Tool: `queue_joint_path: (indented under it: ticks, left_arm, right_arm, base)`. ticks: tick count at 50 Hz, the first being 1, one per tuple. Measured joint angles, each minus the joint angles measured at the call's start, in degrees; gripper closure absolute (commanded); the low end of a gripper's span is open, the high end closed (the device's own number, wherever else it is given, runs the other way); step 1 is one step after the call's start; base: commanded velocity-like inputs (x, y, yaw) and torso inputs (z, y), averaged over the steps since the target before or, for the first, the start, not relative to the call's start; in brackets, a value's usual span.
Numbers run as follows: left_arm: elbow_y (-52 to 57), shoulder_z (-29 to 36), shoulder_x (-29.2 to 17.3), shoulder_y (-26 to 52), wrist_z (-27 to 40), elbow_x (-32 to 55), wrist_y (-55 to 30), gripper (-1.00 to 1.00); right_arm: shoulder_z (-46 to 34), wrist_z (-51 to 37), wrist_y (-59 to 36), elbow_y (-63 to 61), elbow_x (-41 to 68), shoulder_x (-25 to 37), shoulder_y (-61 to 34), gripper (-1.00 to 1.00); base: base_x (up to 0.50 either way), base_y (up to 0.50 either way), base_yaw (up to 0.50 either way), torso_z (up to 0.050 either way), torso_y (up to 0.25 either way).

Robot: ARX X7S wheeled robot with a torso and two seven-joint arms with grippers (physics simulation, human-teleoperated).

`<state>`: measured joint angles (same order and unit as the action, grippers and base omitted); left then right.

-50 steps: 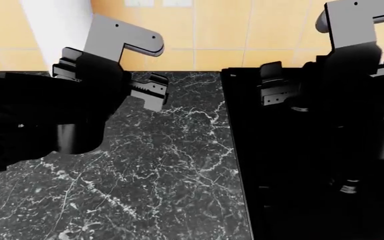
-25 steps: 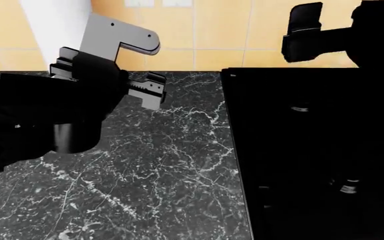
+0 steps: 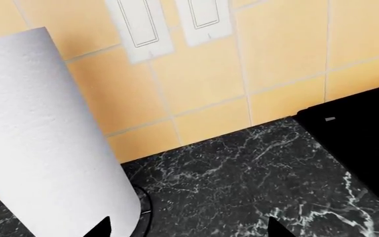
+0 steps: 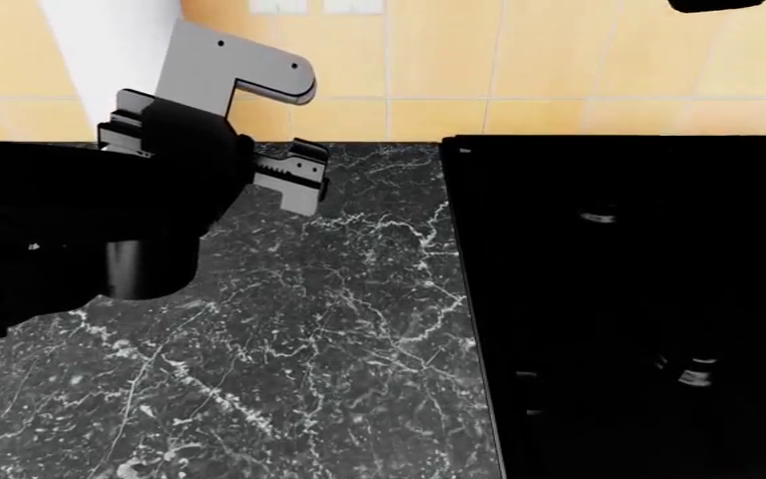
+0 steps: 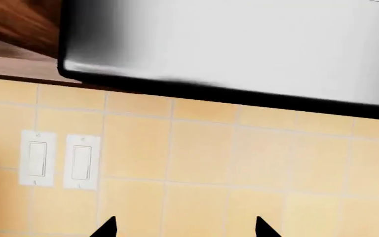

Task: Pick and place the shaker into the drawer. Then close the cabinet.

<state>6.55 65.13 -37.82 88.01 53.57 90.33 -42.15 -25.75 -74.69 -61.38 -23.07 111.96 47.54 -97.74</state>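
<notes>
Black marble countertop (image 4: 316, 339) beside black cooktop (image 4: 636, 299). Paper towel roll (image 3: 45, 143) stands upright near yellow tiled wall (image 3: 275, 59); two light switches (image 5: 57, 160); steel range hood (image 5: 242, 44).

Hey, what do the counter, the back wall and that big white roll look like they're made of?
Counter: looks like polished black marble, judging by the white veining, though it may be an imitation. Back wall: glazed yellow ceramic tile, going by the pale grout lines. White roll: probably paper towel, matte and faintly textured, standing on a dark ring base.

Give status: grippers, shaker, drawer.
Left gripper open, empty, over marble counter near paper towel roll. Right gripper open, facing wall. Shaker, drawer not in view.
</notes>
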Motion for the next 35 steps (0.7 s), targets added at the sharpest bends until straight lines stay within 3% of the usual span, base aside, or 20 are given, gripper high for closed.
queue_joint_path:
  ticks: [21, 35]
  left_arm:
    - [-0.16, -0.18, -0.12, -0.62, -0.78, -0.65, 0.73, -1.0]
    - [1.49, -0.8, -1.26, -0.88, -0.02, 0.29, 0.88, -1.0]
  right_arm:
    - [-0.15, -4.22, -0.12, -4.76, 1.48, -0.5, -6.77, -1.0]
    - [-0.8, -2.1, -2.03, -1.2, -2.65, -1.88, -12.48, -1.0]
  base:
    - [0.0, 0.0, 0.0, 0.0, 0.0]
    - [0.0, 0.0, 0.0, 0.0, 0.0]
